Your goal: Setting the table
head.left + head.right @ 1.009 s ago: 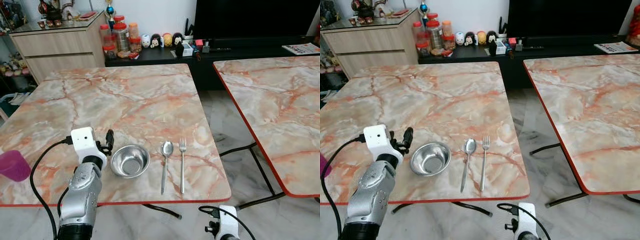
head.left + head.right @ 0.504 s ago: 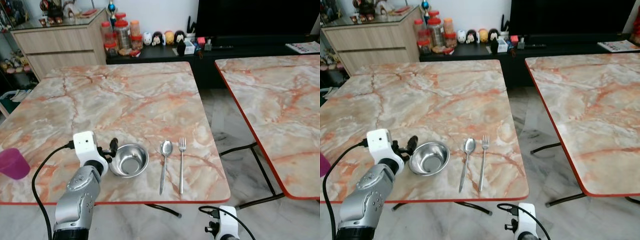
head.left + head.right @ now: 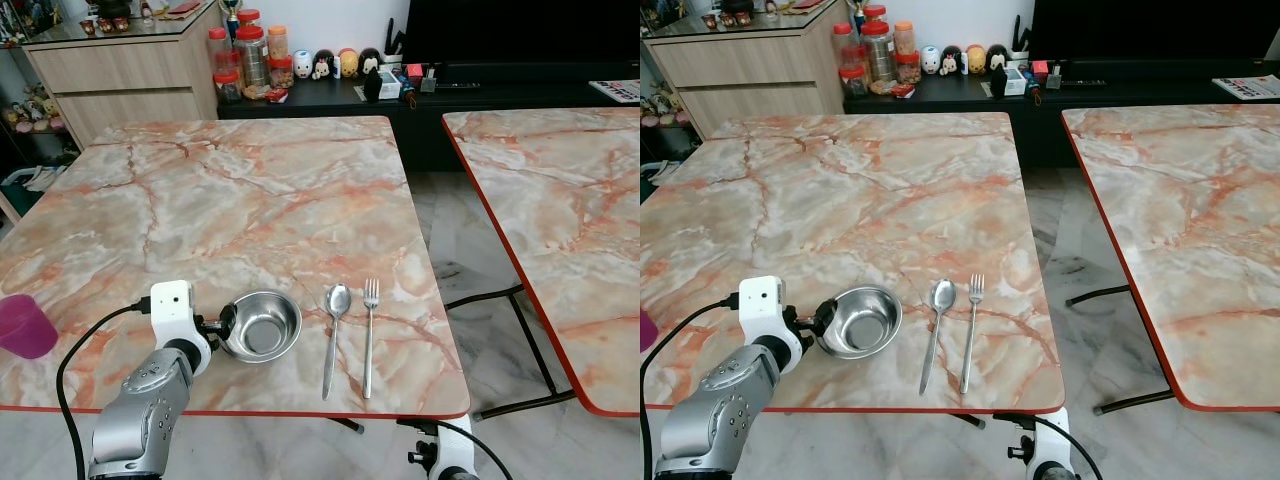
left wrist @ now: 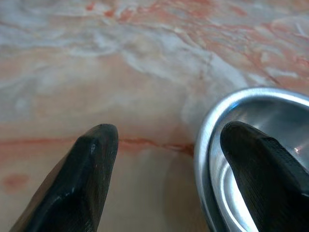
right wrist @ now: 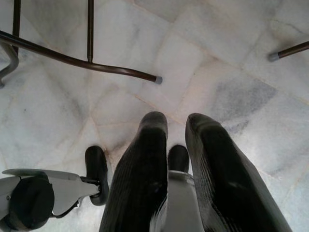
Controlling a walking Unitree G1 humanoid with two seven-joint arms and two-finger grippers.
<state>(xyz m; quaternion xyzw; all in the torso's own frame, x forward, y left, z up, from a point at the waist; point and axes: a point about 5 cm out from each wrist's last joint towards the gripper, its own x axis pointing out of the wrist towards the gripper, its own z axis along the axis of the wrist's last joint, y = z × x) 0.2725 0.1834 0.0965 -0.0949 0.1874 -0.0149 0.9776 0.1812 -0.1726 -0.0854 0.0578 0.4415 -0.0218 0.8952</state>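
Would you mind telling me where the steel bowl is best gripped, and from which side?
Probably the steel bowl by its thin raised rim on the robot's left, where the open left gripper sits, one finger over the rim, the other outside. Spoon and fork crowd its right.

Bright, even indoor light, head views sharp throughout. Soft glare on the marble table [image 3: 250, 200]. Faint shadows under the steel bowl [image 3: 262, 325]. Blurred close up: left wrist fingers [image 4: 82, 183].
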